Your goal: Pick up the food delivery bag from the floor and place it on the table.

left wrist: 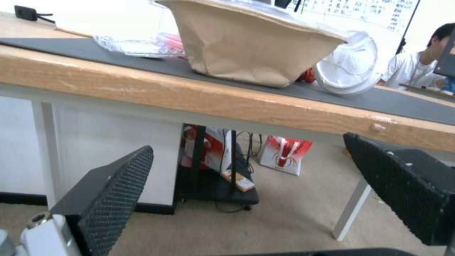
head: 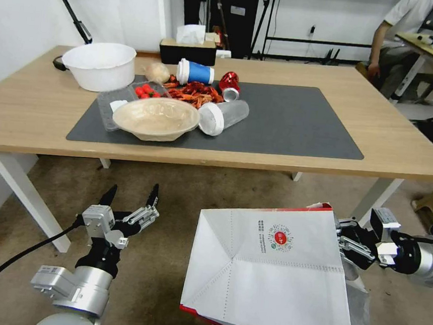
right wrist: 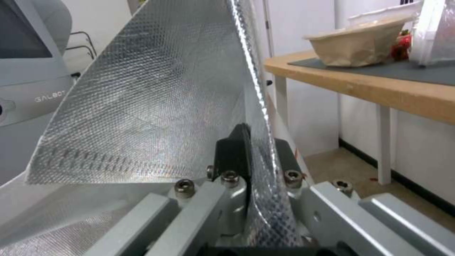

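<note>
**Inspector A:** Head view first?

**Inspector B:** The food delivery bag (head: 272,278) is hanging tilted above the floor (head: 169,239), short of the counter (head: 29,110). White paper face, red trim, small round red logo. The right pincer (head: 343,239) is gripping its upper edge. The left pincer (head: 130,200) is idling low, fingers spread.

**Inspector A:** Left wrist view?

**Inspector B:** Both pads (left wrist: 113,192) are standing well apart beneath the counter's edge (left wrist: 189,96).

**Inspector A:** Right wrist view?

**Inspector B:** Silver foil lining (right wrist: 156,106), crinkled, is running between the right pincer's fingers (right wrist: 234,149), which are pinching the bag wall.
</note>
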